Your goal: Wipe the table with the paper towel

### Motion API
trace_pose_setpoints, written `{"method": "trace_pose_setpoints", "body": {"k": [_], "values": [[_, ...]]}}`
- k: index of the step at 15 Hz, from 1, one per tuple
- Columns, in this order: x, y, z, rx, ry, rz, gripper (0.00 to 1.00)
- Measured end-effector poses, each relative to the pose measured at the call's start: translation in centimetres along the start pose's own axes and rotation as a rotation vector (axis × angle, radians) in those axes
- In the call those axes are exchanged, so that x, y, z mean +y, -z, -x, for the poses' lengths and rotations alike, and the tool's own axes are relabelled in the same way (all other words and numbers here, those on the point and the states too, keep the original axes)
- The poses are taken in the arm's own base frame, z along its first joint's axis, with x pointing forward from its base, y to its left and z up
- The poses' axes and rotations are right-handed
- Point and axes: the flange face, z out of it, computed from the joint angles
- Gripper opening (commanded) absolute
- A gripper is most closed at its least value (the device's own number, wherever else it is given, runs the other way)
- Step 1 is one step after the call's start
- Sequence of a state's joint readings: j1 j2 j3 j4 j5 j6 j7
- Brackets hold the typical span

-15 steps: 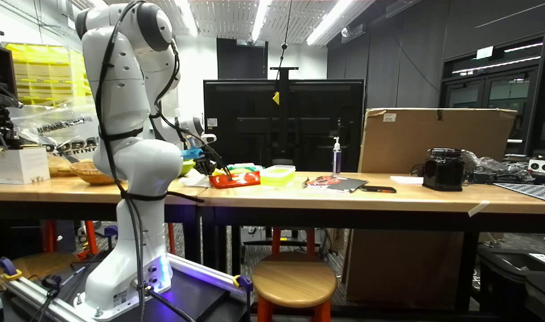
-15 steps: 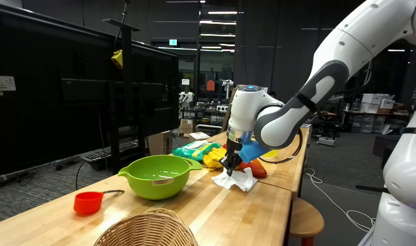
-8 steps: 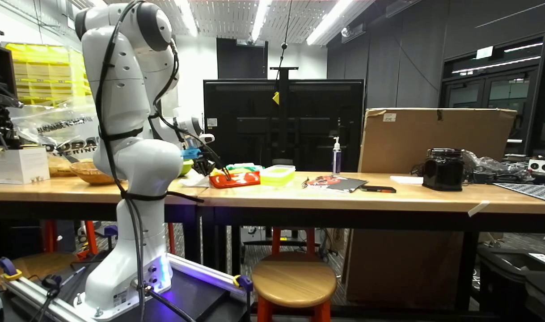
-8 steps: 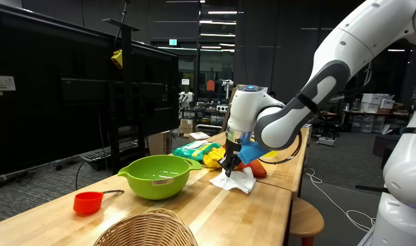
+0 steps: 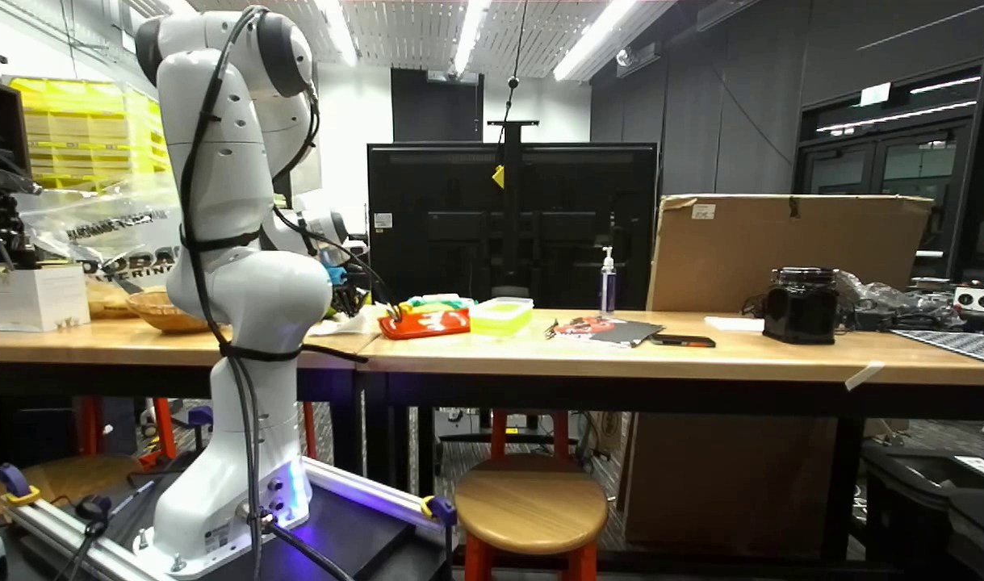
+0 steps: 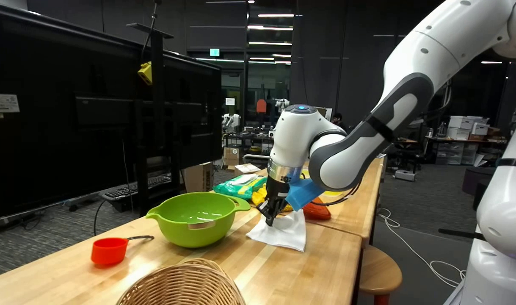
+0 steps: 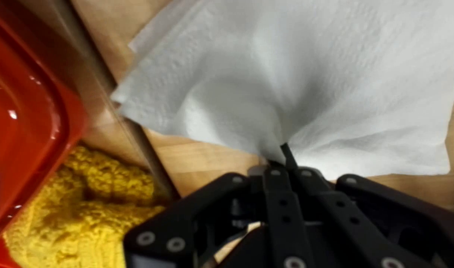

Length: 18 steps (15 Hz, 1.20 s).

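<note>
In an exterior view, the paper towel (image 6: 285, 237) lies on the counter (image 6: 308, 271), pincer (image 6: 269, 223) at its approx. 10 o'clock, green bowl (image 6: 194, 226) nr. at 9. In an exterior view, part of the towel shows past the arm (image 5: 245, 298), w/ a red item (image 5: 427, 324) at its 3 o'clock. Wrist view: pincer clenched on the towel's edge, towel fanning approx. 10 to 3 o'clock of the tips; yellow fabric (image 7: 81, 227) at approx. 8 o'clock.
</note>
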State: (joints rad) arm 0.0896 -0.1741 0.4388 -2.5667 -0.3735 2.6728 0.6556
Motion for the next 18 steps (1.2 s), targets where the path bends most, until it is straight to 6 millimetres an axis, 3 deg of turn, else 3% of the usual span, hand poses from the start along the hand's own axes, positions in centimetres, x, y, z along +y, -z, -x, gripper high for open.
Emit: {"method": "trace_pose_setpoints", "body": {"k": [9, 18], "values": [[-5.4, 0.0, -2.4, 0.006, 0.202, -0.023, 0.0], [-5.6, -0.1, -3.1, -0.011, 0.21, -0.018, 0.0]]}}
